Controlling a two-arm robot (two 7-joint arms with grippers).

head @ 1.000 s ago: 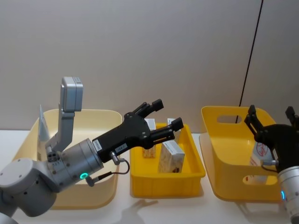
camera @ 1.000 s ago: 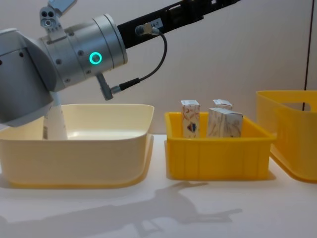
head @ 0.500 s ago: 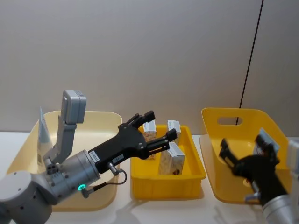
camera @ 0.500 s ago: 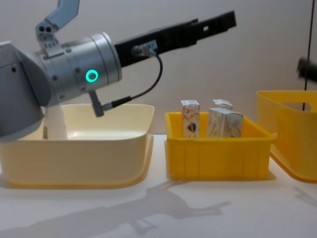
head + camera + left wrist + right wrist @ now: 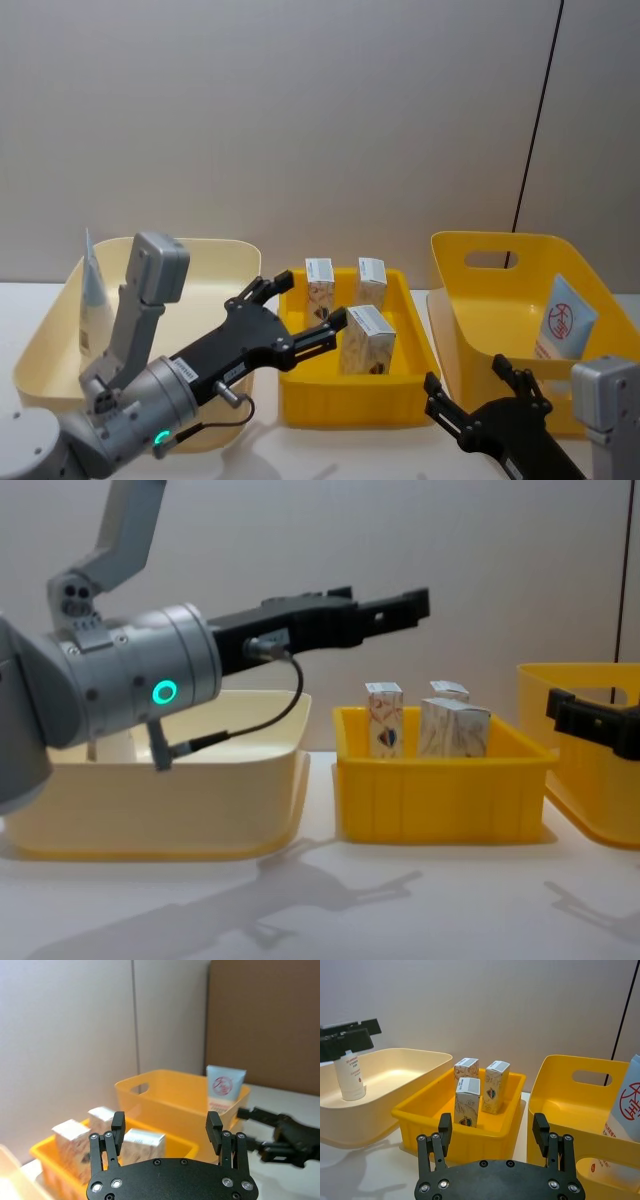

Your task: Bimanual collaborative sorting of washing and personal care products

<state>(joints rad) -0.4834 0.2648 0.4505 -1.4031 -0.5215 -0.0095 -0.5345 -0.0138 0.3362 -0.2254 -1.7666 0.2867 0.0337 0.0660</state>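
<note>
1. the left gripper (image 5: 310,300) hung over the near edge where the cream plastic bin (image 5: 190,243) met the shallow yellow plastic tray (image 5: 355,395); its fingers were spread apart and held nothing.
2. the right gripper (image 5: 465,378) sat low in front of the deep yellow plastic bin (image 5: 470,238), near the tray's front right corner; its fingers were also apart and empty.
3. three small whitish printed cardboard cartons stood upright inside the tray: the back-left carton (image 5: 320,285), the back-right carton (image 5: 372,280) and the front carton (image 5: 365,340).
4. a white squeeze tube fading to pale blue (image 5: 92,290) stood on its cap in the far left corner of the cream bin.
5. a second tube with a red round logo (image 5: 565,320) leaned against the right wall of the deep yellow bin.
6. all three containers rested on the white table (image 5: 400,900), the tray between the two bins.
</note>
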